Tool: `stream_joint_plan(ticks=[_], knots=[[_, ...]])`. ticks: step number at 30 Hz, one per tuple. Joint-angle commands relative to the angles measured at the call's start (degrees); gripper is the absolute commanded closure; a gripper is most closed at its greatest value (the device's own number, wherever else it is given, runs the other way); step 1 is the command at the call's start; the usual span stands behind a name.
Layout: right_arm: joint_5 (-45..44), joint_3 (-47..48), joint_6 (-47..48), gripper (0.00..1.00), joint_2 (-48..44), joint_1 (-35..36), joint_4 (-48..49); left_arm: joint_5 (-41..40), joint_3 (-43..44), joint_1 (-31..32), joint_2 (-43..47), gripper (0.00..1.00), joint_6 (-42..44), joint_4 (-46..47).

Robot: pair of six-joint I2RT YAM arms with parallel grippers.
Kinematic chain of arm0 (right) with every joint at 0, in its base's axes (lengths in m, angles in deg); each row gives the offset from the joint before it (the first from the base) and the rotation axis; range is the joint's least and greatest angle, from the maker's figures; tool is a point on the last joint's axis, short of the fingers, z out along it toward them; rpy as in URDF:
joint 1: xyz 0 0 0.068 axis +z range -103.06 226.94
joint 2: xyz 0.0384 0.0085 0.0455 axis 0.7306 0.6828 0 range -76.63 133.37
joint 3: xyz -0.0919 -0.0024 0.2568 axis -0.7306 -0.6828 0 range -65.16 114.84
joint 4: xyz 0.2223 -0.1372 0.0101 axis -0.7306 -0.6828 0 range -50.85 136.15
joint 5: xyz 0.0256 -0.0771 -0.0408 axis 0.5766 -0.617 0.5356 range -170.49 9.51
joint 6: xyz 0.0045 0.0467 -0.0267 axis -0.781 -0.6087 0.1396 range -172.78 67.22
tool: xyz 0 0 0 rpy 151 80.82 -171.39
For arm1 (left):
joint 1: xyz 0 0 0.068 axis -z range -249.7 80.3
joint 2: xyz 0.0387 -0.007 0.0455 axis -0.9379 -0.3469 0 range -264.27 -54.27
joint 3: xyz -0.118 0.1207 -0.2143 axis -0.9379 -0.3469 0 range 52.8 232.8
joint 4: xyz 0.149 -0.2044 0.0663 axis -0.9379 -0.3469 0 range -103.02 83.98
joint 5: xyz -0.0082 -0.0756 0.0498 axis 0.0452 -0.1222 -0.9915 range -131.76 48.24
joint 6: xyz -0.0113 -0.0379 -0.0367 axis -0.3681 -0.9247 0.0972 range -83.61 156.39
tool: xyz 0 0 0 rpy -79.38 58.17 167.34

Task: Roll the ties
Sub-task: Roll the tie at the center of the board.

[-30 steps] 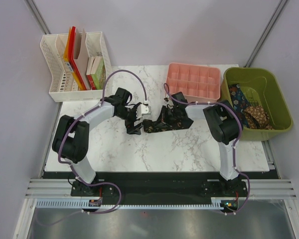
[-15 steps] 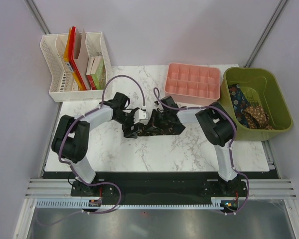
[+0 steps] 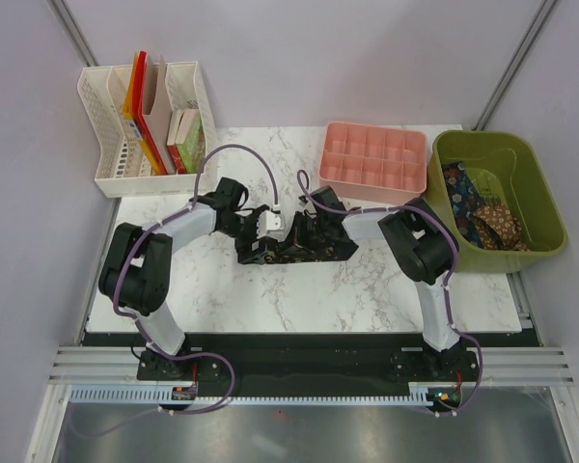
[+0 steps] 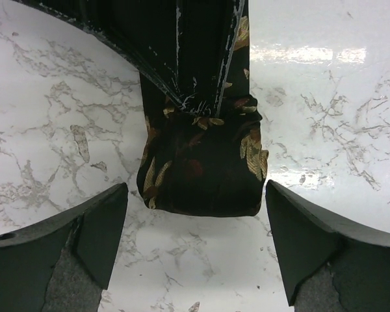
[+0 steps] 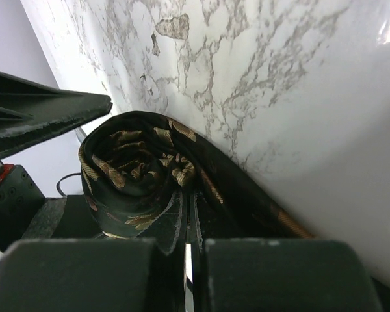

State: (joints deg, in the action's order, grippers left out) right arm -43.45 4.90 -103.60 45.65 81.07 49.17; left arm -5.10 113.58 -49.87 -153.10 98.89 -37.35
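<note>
- Soft, light tie (image 4: pixel 201 162), partly rolled; likely to unwind.
- Left pincer (image 4: pixel 195 195) spread wide at 9 and 3 o'clock; best squeezed there.
- Right pincer (image 5: pixel 185 250) clenched on tie's loose length.

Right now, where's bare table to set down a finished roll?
Bare marble runs along the near edge, between the tie and the arm bases, and at the back between the white rack and pink tray. Centre is crowded: left gripper and right gripper meet at the tie.

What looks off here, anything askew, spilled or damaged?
Nothing stands out. The tie sits part-rolled inside the open left hand; the right hand grips its unrolled part. Spare ties lie heaped in the green bin.
</note>
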Motion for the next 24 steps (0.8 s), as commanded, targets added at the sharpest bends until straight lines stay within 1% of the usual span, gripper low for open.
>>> stream_joint_plan(ticks=[1, 5, 7, 8, 10, 11, 13, 14, 17, 21, 24], knots=[[-10.3, -3.4, 2.0, 1.00, 0.2, 0.9, -1.8, 3.8, 0.5, 0.9, 0.9, 0.08, 2.6, -0.3], [-10.5, -3.1, 2.7, 1.00, -0.5, 0.9, -1.6, 2.4, 1.2, 2.2, 0.0, 0.08, -0.1, 1.2], [-10.6, -2.9, 2.7, 1.00, -0.1, 0.9, -1.6, 1.5, 1.5, 3.2, -0.7, 0.10, -1.1, 2.0], [-10.6, -2.9, 2.8, 1.00, -0.1, 0.9, -1.6, 0.0, 1.5, 3.5, -1.2, 0.13, -1.8, 3.3], [-10.6, -3.0, 2.9, 1.00, -0.2, 0.9, -1.4, -1.8, 2.0, 4.2, -2.1, 0.16, -2.3, 3.4], [-10.5, -2.9, 3.0, 1.00, -0.5, 0.9, -1.4, -2.1, 2.1, 4.4, -2.6, 0.23, -2.2, 3.4], [-10.4, -2.8, 3.2, 1.00, -1.0, 0.9, -1.0, -2.9, 1.8, 4.5, -2.8, 0.30, -2.4, 3.3], [-10.4, -2.7, 3.3, 1.00, -1.8, 0.9, -0.7, -3.1, 1.6, 4.5, -2.9, 0.35, -2.4, 3.2], [-10.3, -2.0, 3.3, 1.00, -3.4, 0.9, 0.5, -3.1, 0.5, 4.5, -2.3, 0.42, -2.2, 2.9], [-9.8, -0.2, 3.5, 1.00, -5.5, 0.9, 1.0, -2.9, -0.7, 4.4, -1.9, 0.48, -2.6, 2.8], [-9.4, 1.0, 4.5, 1.00, -6.9, 0.9, 0.9, -2.8, -1.2, 4.4, -1.9, 0.50, -2.6, 2.8]])
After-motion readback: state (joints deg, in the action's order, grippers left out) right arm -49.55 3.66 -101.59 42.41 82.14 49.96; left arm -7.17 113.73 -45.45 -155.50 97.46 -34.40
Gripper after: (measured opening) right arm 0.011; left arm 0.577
